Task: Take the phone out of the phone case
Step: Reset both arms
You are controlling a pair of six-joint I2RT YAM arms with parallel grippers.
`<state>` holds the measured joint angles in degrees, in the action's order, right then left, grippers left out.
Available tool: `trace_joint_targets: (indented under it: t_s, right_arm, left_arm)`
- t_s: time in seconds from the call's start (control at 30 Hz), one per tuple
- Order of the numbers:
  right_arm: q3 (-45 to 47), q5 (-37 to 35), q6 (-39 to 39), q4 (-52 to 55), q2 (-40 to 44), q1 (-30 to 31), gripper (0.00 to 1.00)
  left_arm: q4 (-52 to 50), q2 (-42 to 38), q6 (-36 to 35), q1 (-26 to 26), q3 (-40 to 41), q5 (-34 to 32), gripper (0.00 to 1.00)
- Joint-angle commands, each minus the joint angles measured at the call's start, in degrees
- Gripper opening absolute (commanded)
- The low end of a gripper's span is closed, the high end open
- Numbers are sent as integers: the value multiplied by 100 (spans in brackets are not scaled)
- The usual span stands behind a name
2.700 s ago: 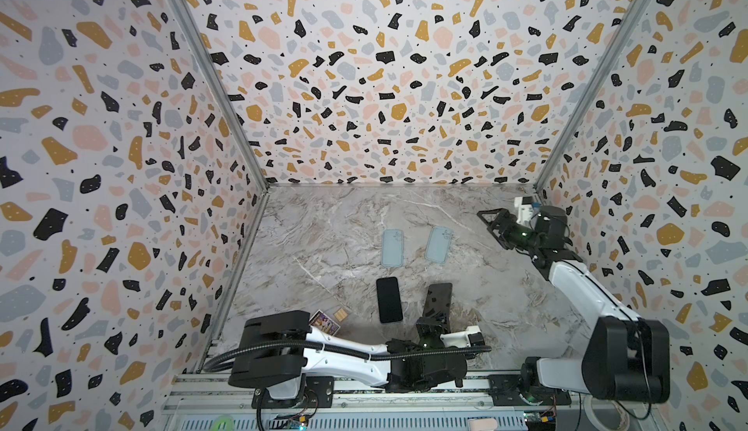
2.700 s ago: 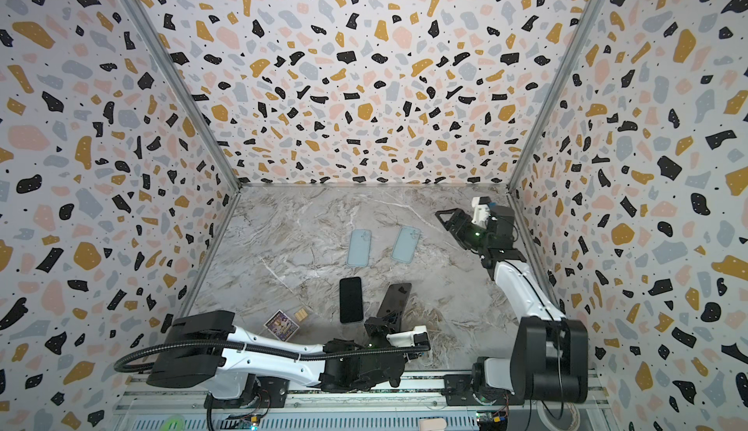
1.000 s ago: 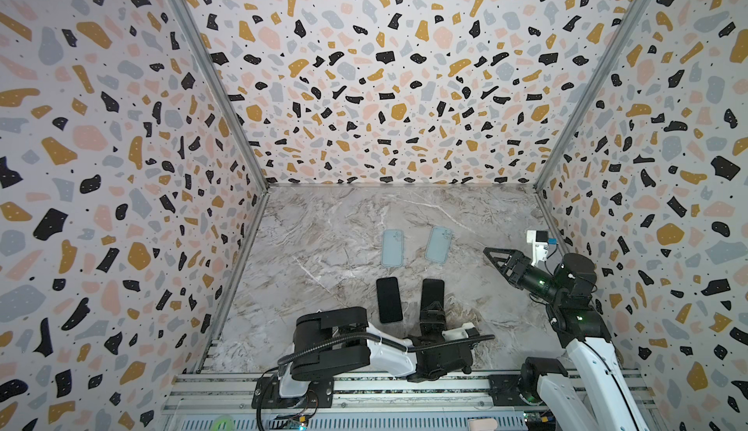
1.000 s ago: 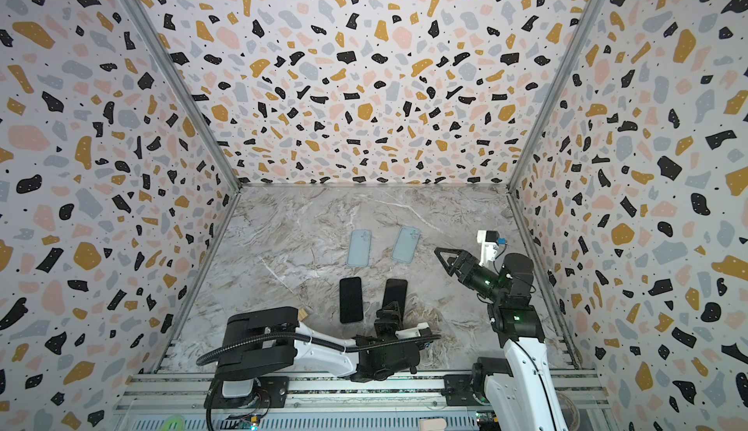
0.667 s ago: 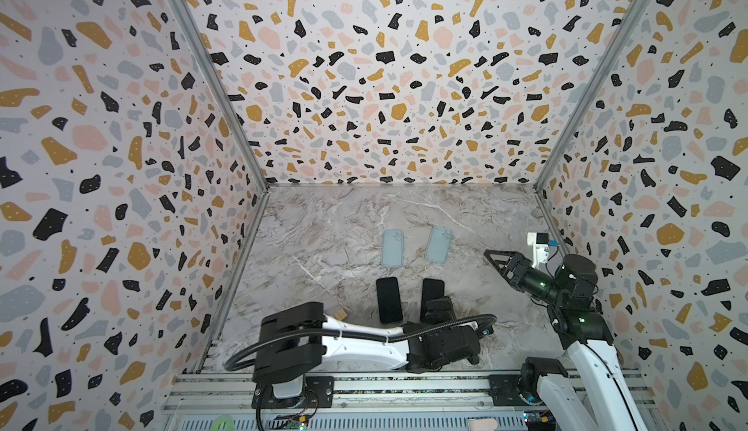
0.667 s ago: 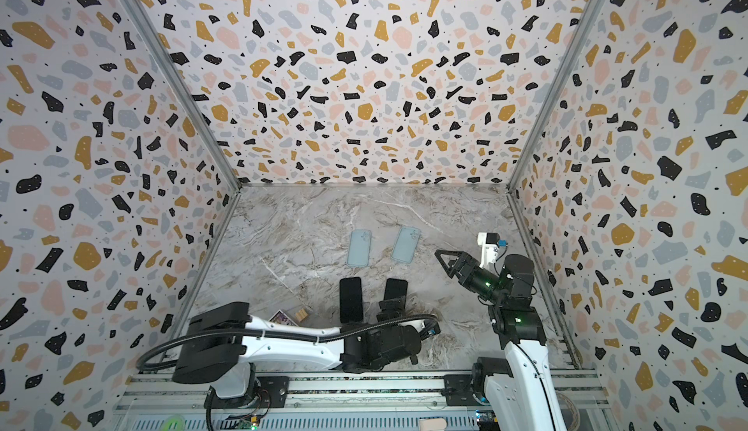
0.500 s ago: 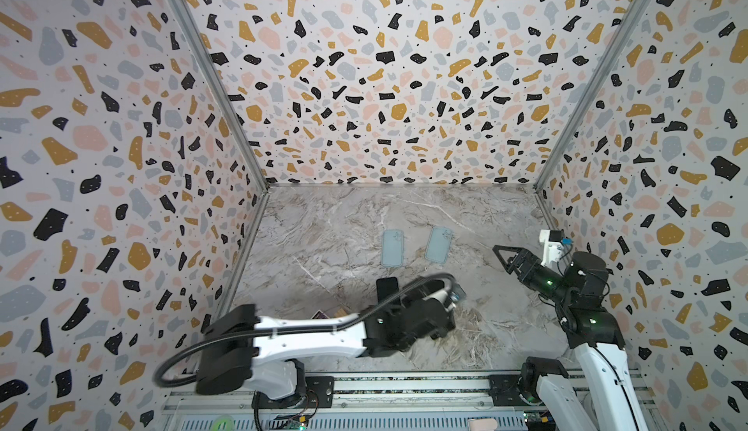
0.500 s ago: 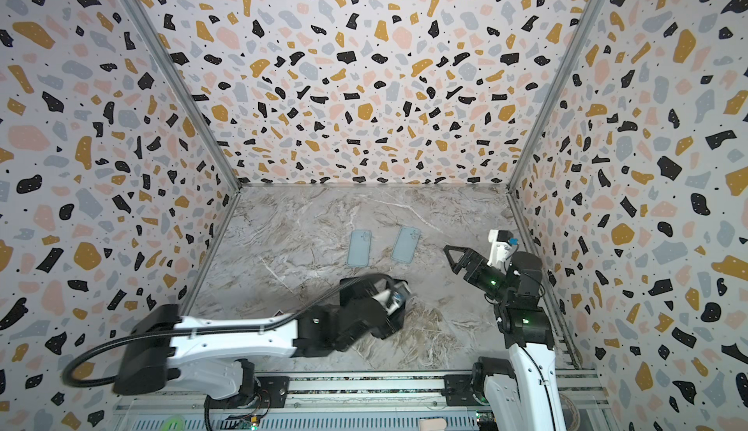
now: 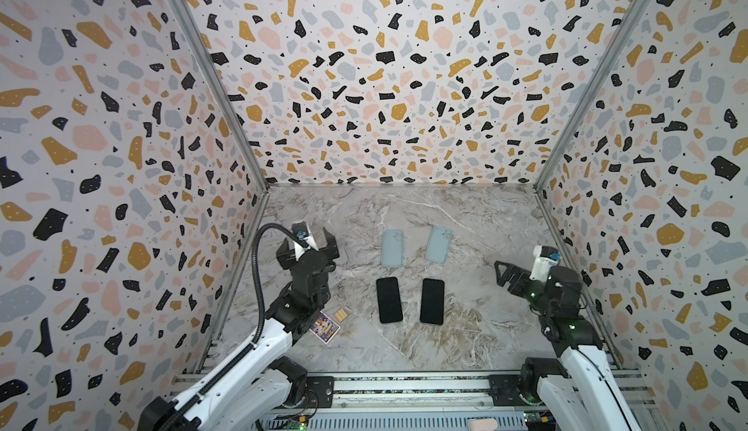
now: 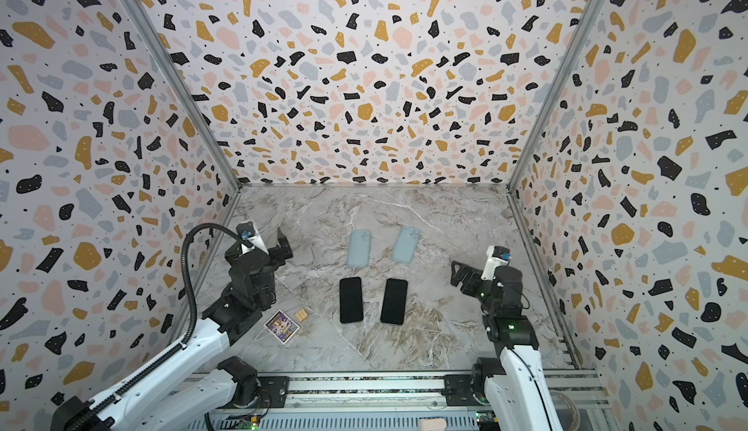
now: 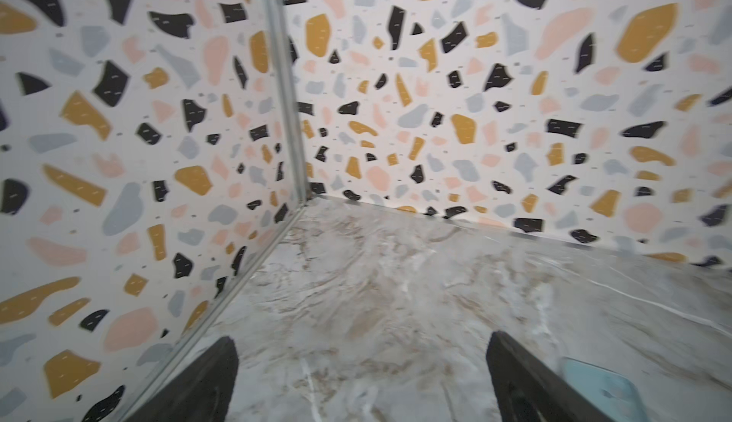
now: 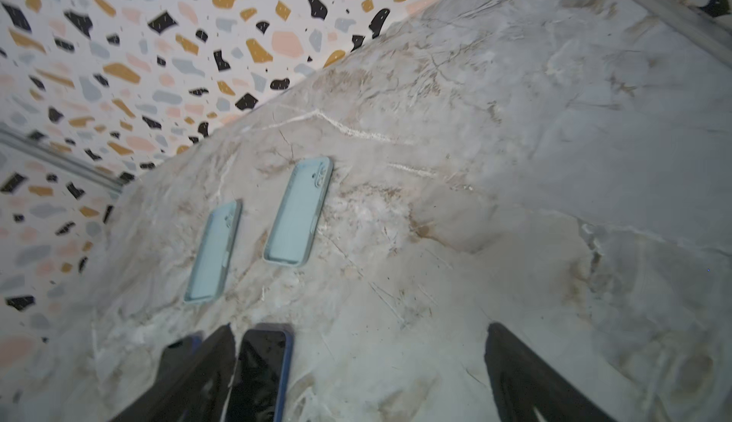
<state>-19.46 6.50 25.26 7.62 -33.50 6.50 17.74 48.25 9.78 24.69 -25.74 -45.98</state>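
Well apart — phones, cases, between both wide-spread jaws.

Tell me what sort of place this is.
Probably a robot test booth, not a home: terrazzo-print walls box in a marble-look table, and the left arm and right arm are mounted on a metal rail at its front.

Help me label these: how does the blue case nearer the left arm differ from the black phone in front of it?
Colour: the blue case is pale and matte; the black phone is dark and glossy. Place: the case lies farther back, the phone nearer the robot's base. Detail: the case shows a camera cut-out at its far end; the phone shows a plain screen. Both lie flat on the marble table, apart.
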Motion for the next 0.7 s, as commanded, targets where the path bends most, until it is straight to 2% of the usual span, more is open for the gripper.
trace_joint_targets:
  t_s: [0.0,0.13,0.23,0.33,0.43,0.47,0.53,0.6,0.67]
  right_arm:
    - [539,-2453,-796,-1508,53,1186,99]
    - [974,-3515,-1906,-3209,-287,1818,99]
    - [1405,-3657,-2718,-4582,-606,1833,99]
    - [2135,-3567,-3127,-6416,-1188,1768,99]
    - [2554,-3192,-3268,-8552,-2319,1349,99]
    - [2454,-3079,-3335,-8764,-2606,1331,99]
    - [2122,-2582,-3108,-8855,-3305,911,99]
    - [1983,-2488,-3032,-9679,-4398,681,99]
    - [1868,-2341,-3010,-10413,-5334,555,99]
  left_arm:
    - [1935,-65,-338,-387,865,147,99]
    - [3413,306,-852,-386,1783,115,99]
    - [4442,397,-1022,-415,2404,250,100]
    - [5042,858,-1256,-547,2539,385,100]
    - [5591,1654,-1158,-907,2504,743,100]
    - [5828,1996,-1086,-1065,2503,1004,100]
    - [6107,2533,-1118,-1114,2393,1150,99]
    - [5822,2921,-1119,-1178,2082,1297,99]
    - [6001,3298,-1030,-1315,1975,1397,99]
